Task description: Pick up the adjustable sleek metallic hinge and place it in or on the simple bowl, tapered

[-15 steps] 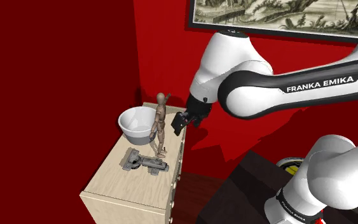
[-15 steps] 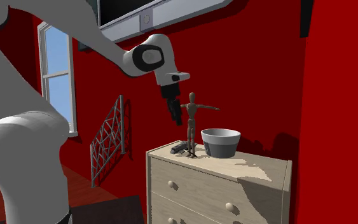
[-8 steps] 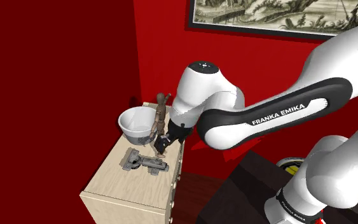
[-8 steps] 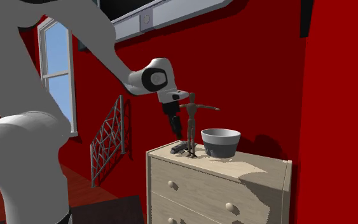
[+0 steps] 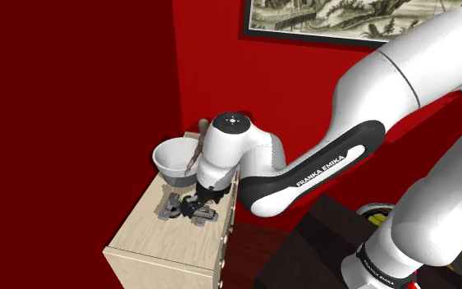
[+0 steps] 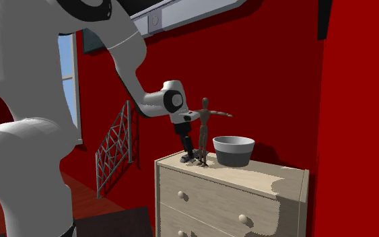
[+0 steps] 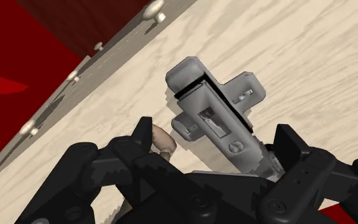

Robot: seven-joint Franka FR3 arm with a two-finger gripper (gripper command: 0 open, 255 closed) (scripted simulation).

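Nothing is grasped yet: the hinge [image 7: 217, 118] lies flat on the dresser [image 5: 143, 238], near its front edge. The gripper [image 7: 215, 137] is down over it with fingers apart, one on each side of its narrow end, not visibly pressing it. Closing, lifting, carrying and dropping it into the bowl [image 5: 171, 168] are all left to do. Room looks tight: the mannequin [image 6: 205, 128] stands between hinge and bowl, its foot just beside one finger, so the lift should probably go high before crossing. The red wall is close behind the bowl.
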